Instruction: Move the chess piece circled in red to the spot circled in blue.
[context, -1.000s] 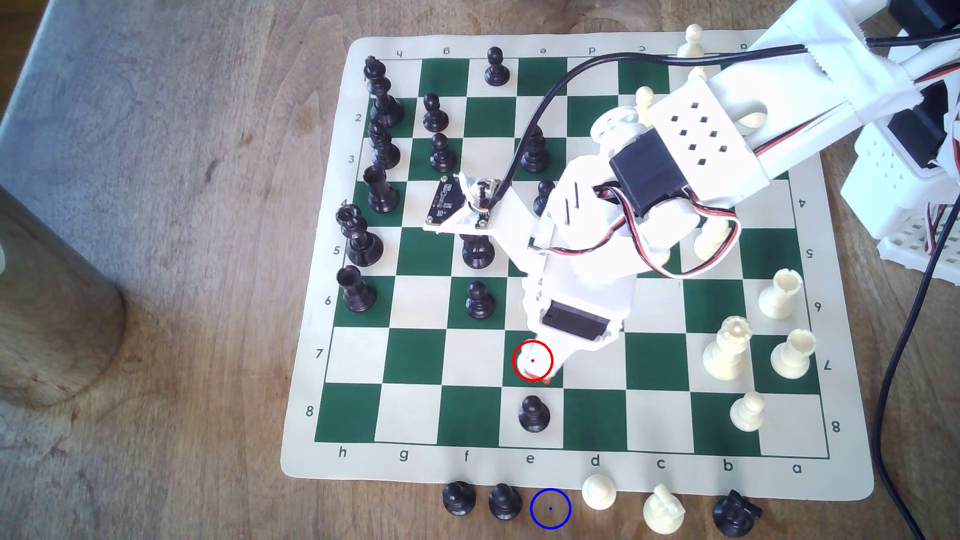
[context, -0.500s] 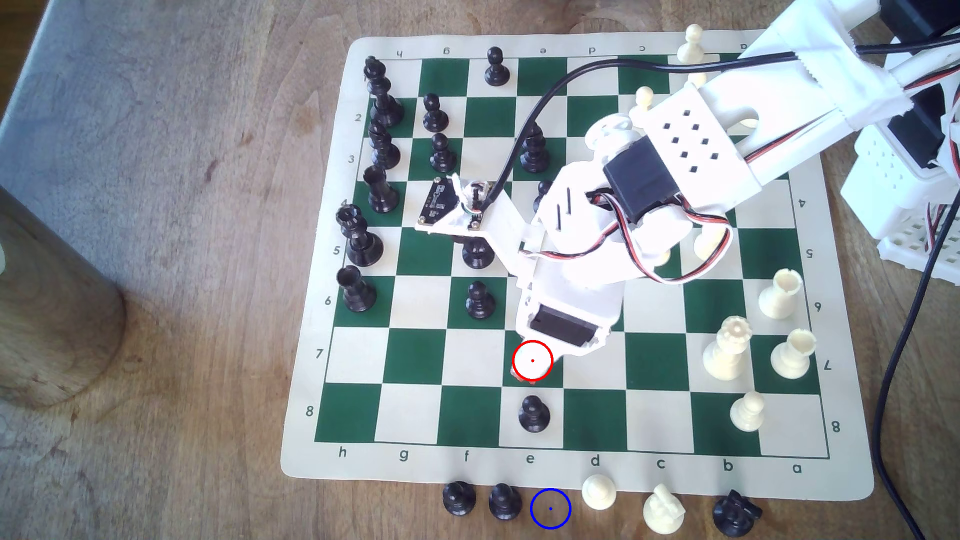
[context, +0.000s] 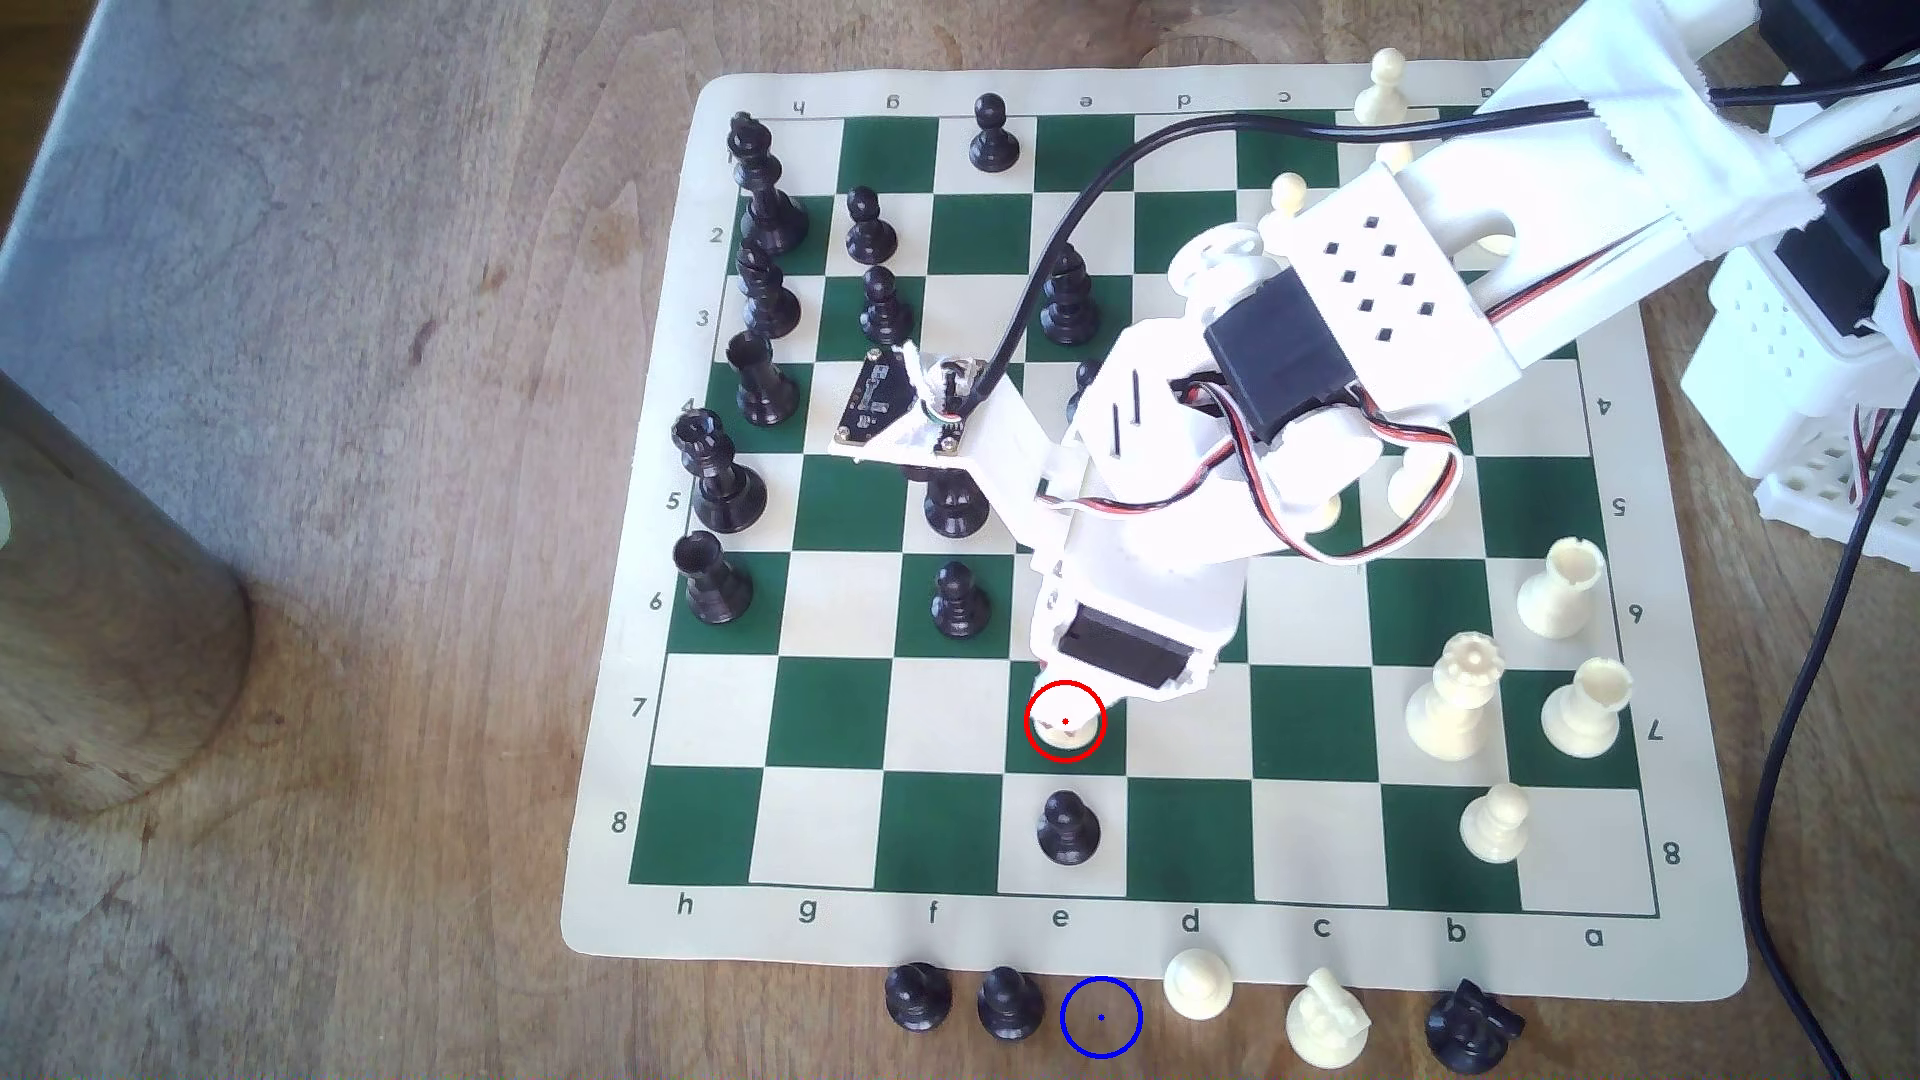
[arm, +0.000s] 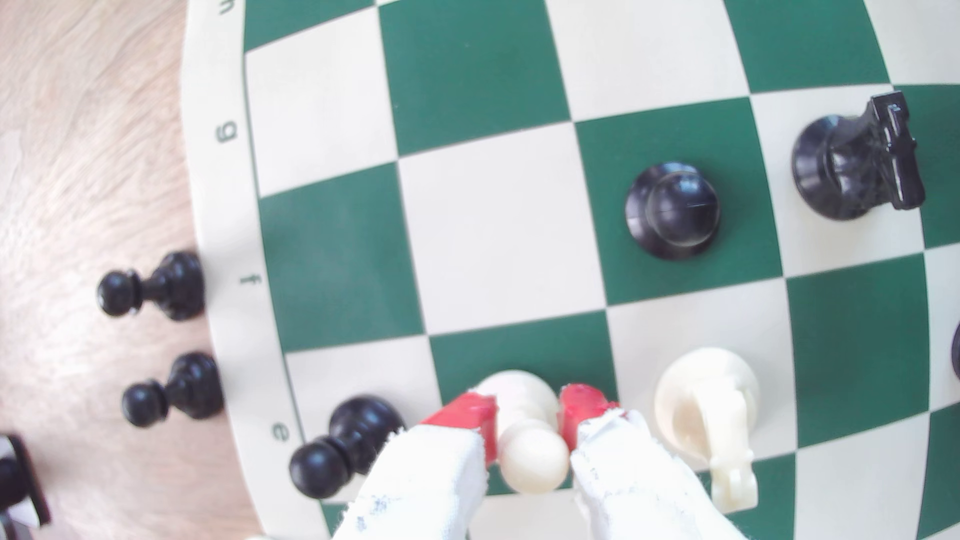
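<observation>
Pawn (arm: 525, 431) stands upright between the red-tipped fingers (arm: 470, 418), which sit narrow at its neck, perhaps just touching; blue ring (context: 1100, 1018) on the bench lies at six o'clock in the exterior view.

In the exterior view, the white arm (context: 1299, 343) hides most of the small cream-white plastic pawn (context: 1070, 733) and several far pieces. In the wrist view, the cloth-wrapped fingers (arm: 431, 477) run off the edge.
</observation>
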